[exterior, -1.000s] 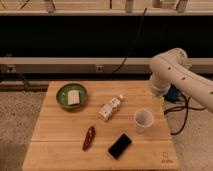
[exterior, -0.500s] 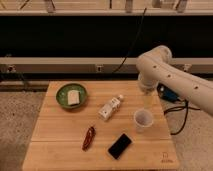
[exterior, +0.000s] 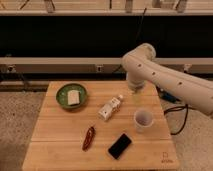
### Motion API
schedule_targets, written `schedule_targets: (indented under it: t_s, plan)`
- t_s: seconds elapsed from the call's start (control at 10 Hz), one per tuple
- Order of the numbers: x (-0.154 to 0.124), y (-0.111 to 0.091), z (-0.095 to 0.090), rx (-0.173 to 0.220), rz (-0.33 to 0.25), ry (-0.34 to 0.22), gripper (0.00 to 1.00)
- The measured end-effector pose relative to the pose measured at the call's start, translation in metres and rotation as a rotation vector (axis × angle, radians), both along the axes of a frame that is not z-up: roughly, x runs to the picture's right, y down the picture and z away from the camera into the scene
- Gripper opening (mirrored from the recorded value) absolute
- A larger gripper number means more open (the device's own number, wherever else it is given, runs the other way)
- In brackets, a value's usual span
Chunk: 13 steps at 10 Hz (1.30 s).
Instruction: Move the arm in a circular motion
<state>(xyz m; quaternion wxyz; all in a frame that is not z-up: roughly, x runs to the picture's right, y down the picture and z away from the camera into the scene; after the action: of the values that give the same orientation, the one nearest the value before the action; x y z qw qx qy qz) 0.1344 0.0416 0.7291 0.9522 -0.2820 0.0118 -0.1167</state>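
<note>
**Operator:** State of the hand?

**Inspector:** Your gripper (exterior: 135, 94) hangs at the back edge of the light wooden table (exterior: 50, 150), apart from the things on it. Wide or narrow: cannot tell.

**Operator:** And the layout?

**Inspector:** Left to right: round green bowl (exterior: 62, 98) holding a pale block (exterior: 74, 98), red chili pepper (exterior: 89, 138), white bottle (exterior: 111, 107) on its side, flat black phone (exterior: 120, 146), white paper cup (exterior: 143, 120). Your large glossy white arm (exterior: 165, 82) enters from the right, bends at a rounded joint and points down behind the cup.
</note>
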Motion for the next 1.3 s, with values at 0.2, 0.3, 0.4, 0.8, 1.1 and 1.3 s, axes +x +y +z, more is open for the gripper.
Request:
schedule_targets:
  t_s: [0.2,0.3,0.4,0.8,1.1,1.3]
  plan:
    - [-0.018,0.015,-0.015,-0.004,-0.031,-0.013,0.80]
    - [-0.025,0.021,-0.021,-0.003,-0.048,-0.023,0.80]
    - [-0.030,0.023,-0.026,-0.001,-0.067,-0.032,0.80]
    - [-0.062,0.033,-0.044,-0.014,-0.124,-0.053,0.80]
    - [-0.062,0.048,-0.057,-0.016,-0.153,-0.070,0.80]
    - [-0.064,0.052,-0.059,-0.018,-0.163,-0.080,0.80]
